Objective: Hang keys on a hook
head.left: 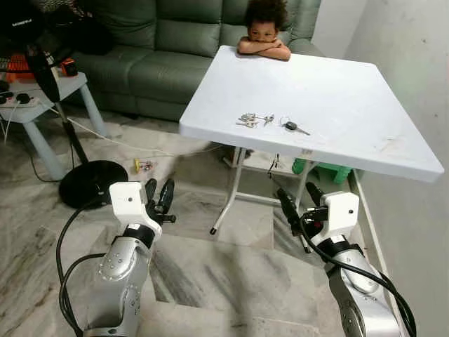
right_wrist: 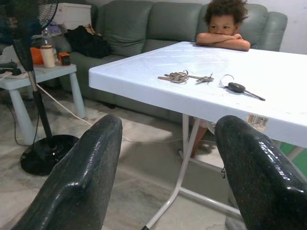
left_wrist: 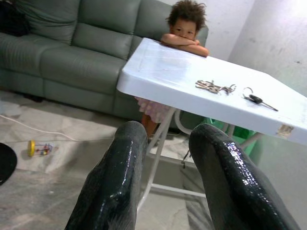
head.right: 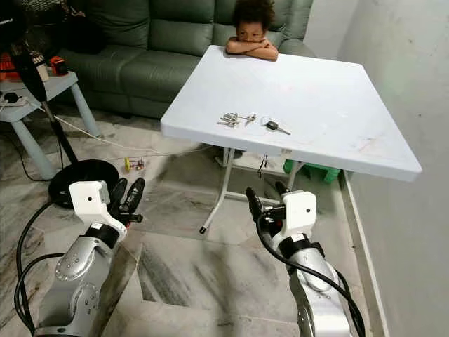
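1. We see a white folding table in front of us, up at about 12 o'clock.
2. A bunch of keys lies flat on the table, close to the near edge.
3. Just beside it, toward 3 o'clock, lies one key with a black head on a thin ring. The two are near but not touching.
4. Our left gripper is held over the floor, a little above table height, at about 8 o'clock. Its two black fingers are a little apart, and nothing is between them.
5. Our right gripper is at about 4 o'clock, a little above table height, short of the near edge. Its fingers are wide apart and hold nothing.
6. Both grippers are well away from the keys and touch nothing.
7. A child leans on folded arms at the far side of the table.
8. A green sofa stands behind, and a black fan stand is at 10 o'clock.
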Controlling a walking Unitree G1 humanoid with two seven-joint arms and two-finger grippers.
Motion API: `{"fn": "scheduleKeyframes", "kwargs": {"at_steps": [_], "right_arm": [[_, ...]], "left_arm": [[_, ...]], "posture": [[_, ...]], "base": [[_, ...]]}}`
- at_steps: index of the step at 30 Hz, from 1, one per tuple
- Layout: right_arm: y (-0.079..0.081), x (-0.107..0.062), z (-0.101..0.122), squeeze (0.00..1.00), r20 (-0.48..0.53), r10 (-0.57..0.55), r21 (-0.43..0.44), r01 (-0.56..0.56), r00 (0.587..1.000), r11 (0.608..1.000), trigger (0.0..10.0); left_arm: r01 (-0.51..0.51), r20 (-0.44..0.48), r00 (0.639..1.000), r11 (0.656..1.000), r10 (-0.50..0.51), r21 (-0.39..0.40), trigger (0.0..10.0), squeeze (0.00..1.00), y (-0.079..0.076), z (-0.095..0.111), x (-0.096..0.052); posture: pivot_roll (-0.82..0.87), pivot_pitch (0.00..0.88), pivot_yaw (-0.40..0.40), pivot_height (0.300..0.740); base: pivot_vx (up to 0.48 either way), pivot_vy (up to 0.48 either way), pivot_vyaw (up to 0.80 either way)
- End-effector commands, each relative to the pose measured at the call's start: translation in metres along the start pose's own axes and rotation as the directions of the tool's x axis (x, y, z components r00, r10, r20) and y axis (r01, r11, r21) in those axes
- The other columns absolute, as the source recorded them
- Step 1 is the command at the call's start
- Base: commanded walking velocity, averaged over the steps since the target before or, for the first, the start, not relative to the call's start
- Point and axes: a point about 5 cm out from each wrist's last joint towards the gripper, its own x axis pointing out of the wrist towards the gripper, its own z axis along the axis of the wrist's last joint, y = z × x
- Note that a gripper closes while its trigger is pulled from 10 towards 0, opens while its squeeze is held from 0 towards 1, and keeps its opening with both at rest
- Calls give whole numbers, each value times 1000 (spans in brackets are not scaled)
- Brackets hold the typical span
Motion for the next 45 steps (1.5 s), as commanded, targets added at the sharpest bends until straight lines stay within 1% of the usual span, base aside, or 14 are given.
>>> {"fn": "scheduleKeyframes", "kwargs": {"at_steps": [1,7,10,15,17,23,24,25,26,29,33,35,39,45], "right_arm": [[-3,1,1,0,9,-24,1,24,1000,1000,10000],[-3,2,2,0,16,-18,-3,18,1000,1000,10000],[-2,2,3,0,18,-28,8,28,999,1000,10000],[-4,3,0,0,-18,-70,19,70,997,997,10000],[-8,4,-3,0,-57,-97,-11,96,994,995,10000],[-5,2,-4,0,-83,-41,27,44,996,999,10000],[-4,2,-3,0,-69,-32,19,33,997,999,10000],[-4,3,1,0,-34,-40,-49,38,999,998,10000],[-4,3,2,0,-30,-41,-71,39,999,997,10000],[0,3,-2,0,-66,11,-2,-11,998,1000,10000],[-1,4,-2,0,-68,-10,-20,9,998,1000,10000],[-1,5,0,0,-47,-4,1,4,999,1000,10000],[0,5,0,0,-40,-1,-1,1,999,1000,10000],[-1,4,1,0,-37,-4,-1,4,999,1000,10000]], "left_arm": [[7,-1,1000,1000,-7,7,10000,0,-1,0,1],[-27,12,1000,999,27,-39,10000,0,4,1,1],[-18,4,1000,998,18,-52,10000,0,2,0,0],[-29,-18,999,998,28,-50,10000,0,2,-1,1],[-35,-26,999,998,34,-46,10000,0,2,-1,2],[-35,-34,999,999,34,-26,10000,0,1,0,1],[-37,-35,999,999,36,-25,10000,0,2,-1,1],[-42,-40,998,999,41,-30,10000,0,3,-1,1],[-43,-42,998,999,41,-33,10000,0,3,-1,2],[-41,-45,998,999,40,-29,10000,0,3,0,3],[-22,-40,999,1000,21,-22,10000,0,2,2,5],[8,-29,1000,999,-9,-32,10000,0,-1,3,5],[9,-32,999,1000,-10,-7,10000,0,-1,2,5],[7,-23,1000,1000,-7,-3,10000,0,0,4,5]], "posture": [[80,0,-58,740],[80,0,-58,740],[82,0,-60,740],[83,0,-64,740],[82,0,-66,740],[83,0,-69,740],[83,0,-70,740],[86,0,-70,740],[86,0,-70,740],[89,0,-69,740],[91,0,-68,740],[93,0,-67,740],[92,0,-65,740],[93,0,-66,740]], "base": [[0,0,0],[0,0,0],[0,0,0],[0,0,0],[0,0,0],[0,0,0],[0,0,0],[0,0,0],[0,0,0],[0,0,0],[0,0,0],[0,0,0],[0,0,0],[0,0,0]]}}
